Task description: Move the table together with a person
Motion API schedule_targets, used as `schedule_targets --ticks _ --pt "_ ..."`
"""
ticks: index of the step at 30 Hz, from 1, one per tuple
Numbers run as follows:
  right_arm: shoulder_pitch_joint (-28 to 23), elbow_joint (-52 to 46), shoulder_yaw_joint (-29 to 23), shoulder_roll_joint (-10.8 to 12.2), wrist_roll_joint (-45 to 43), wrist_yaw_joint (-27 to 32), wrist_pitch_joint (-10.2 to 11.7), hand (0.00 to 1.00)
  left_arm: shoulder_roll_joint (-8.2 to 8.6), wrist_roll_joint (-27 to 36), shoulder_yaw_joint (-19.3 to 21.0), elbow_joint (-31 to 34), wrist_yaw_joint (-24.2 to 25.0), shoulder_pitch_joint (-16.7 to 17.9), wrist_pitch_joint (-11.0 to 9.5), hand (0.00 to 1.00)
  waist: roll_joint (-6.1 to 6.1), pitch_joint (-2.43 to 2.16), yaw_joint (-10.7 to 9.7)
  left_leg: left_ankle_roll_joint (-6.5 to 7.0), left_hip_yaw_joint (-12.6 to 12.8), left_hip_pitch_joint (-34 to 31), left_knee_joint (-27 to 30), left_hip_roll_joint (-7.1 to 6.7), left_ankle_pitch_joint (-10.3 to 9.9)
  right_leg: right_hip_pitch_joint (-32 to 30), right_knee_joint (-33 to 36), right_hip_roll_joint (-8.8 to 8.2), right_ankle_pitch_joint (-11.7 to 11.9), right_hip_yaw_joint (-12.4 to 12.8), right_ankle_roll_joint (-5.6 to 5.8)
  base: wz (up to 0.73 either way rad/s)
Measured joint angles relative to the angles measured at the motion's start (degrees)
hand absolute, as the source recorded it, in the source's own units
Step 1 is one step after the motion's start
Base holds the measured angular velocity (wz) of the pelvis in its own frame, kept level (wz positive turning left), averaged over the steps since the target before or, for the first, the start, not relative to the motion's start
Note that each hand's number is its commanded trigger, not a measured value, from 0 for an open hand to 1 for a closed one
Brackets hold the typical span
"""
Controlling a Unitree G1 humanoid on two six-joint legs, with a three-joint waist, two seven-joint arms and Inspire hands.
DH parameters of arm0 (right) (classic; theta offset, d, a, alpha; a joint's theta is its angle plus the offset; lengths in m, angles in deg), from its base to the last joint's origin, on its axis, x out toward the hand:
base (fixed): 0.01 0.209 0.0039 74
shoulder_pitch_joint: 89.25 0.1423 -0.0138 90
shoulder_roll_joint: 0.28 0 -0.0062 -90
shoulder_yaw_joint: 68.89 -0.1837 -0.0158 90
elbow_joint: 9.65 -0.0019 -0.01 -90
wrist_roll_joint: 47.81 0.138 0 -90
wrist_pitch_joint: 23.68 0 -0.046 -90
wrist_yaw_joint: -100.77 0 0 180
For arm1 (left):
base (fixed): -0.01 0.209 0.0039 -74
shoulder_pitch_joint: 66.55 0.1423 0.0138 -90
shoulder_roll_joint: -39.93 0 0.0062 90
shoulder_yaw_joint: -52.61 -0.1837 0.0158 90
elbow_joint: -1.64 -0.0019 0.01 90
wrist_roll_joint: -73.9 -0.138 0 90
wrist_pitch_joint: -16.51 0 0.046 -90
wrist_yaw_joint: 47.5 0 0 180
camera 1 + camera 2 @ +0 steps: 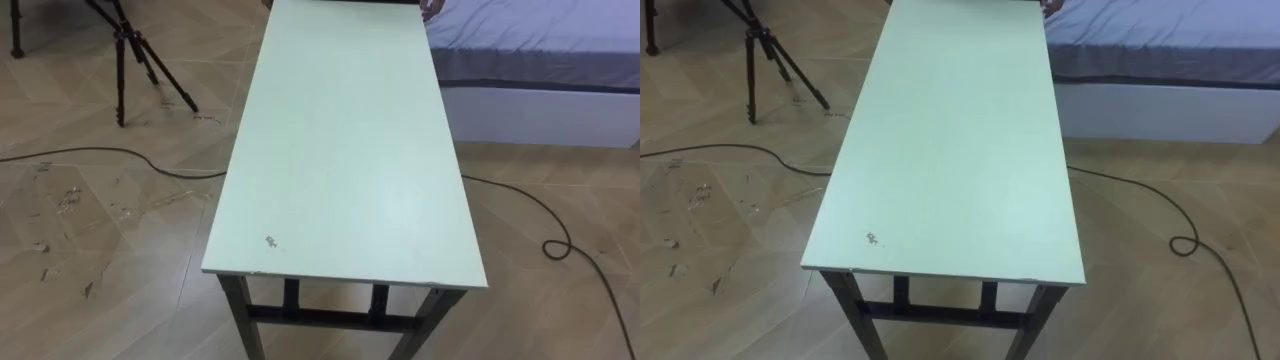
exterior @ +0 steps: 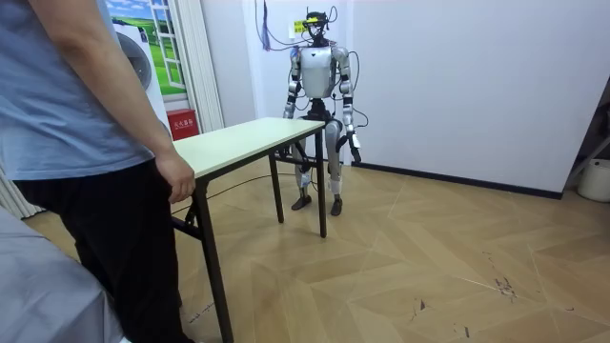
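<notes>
Table (image 1: 345, 150) stood on the wood floor (image 1: 90, 200), your robot at one short end and a person (image 2: 86, 124) at the other, the person's hand (image 2: 176, 179) on that end's corner. Your left robot hand (image 2: 356, 148) hung by the thigh, off the table, and was open; whether the right robot hand was released or clenched, you could not tell. Lifting and carrying looked wholly ahead. A red sign (image 2: 183, 122) was too small to read.
</notes>
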Motion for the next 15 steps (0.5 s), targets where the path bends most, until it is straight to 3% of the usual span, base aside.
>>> schedule_targets --ticks 10,12,15 --pt "0.5 1.0 -0.2 0.1 0.3 -0.7 -0.2 0.0 -0.01 0.1 0.2 0.0 -0.7 0.1 0.0 0.0 -0.46 0.1 0.0 0.0 -0.4 0.0 0.0 0.01 0.0 0.2 0.0 -0.01 0.0 -0.3 0.0 0.01" --pt "0.5 1.0 -0.1 0.0 1.3 -1.3 -0.2 0.0 -0.01 1.2 0.1 0.0 -0.7 0.0 0.0 0.0 -0.9 0.15 0.0 0.0 -0.4 0.0 0.0 0.02 0.0 0.2 0.0 -0.01 0.0 -0.3 0.0 0.0" --pt "0.1 1.0 -0.2 0.1 2.8 -2.0 -0.3 0.0 0.19 5.2 0.9 -0.2 0.4 -0.1 0.1 0.0 -0.6 -0.02 0.2 0.0 -0.4 0.0 0.0 0.03 0.0 0.2 0.0 -0.01 0.0 -0.1 0.0 0.0"
